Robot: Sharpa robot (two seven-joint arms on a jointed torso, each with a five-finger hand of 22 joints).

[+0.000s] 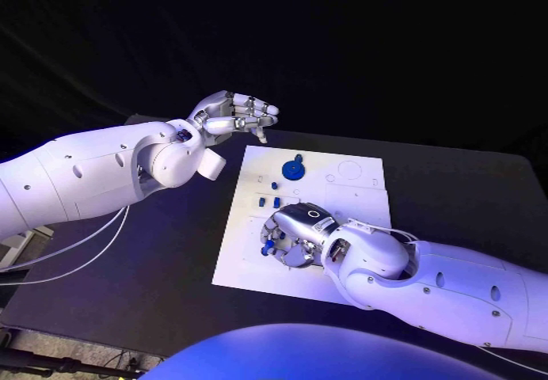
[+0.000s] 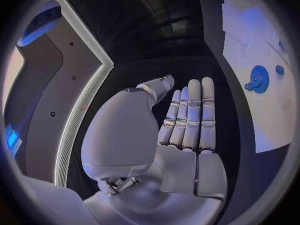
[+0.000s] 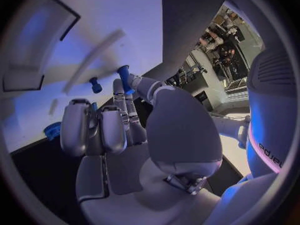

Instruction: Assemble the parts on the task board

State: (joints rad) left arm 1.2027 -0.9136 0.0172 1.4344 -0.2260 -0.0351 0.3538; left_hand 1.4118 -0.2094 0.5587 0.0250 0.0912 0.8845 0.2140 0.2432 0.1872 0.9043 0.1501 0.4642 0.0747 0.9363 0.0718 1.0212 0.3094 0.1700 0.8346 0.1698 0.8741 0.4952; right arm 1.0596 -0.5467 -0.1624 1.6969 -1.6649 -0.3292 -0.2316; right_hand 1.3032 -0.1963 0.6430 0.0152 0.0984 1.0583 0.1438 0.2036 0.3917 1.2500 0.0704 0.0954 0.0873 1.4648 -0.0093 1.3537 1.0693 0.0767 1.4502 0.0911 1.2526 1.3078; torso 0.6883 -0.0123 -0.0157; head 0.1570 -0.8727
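Blue is what I am watching most closely: a small blue peg [image 3: 124, 78] is sitting pinched between my right thumb and a fingertip, and that pinch looks thin to me. If I tilt the wrist while lowering, I judge the peg could twist out of line and jam at its hole, or slip free and roll across the white task board [image 1: 356, 207]. Another blue peg [image 3: 95, 84] is standing just beside it on the board, and my curled fingers could knock it while I am working.

My right hand [image 1: 299, 234] is reaching in from the lower right of the head view and hovering palm-down over the lower-left part of the board, fingers curled in above the small blue parts [image 1: 274, 203] there. My left hand [image 1: 235, 113] is raised in the upper left, clear of the board, fingers straight and together, holding nothing. The blue gear [image 1: 294, 169] is lying on the upper middle of the board, well apart from both hands.
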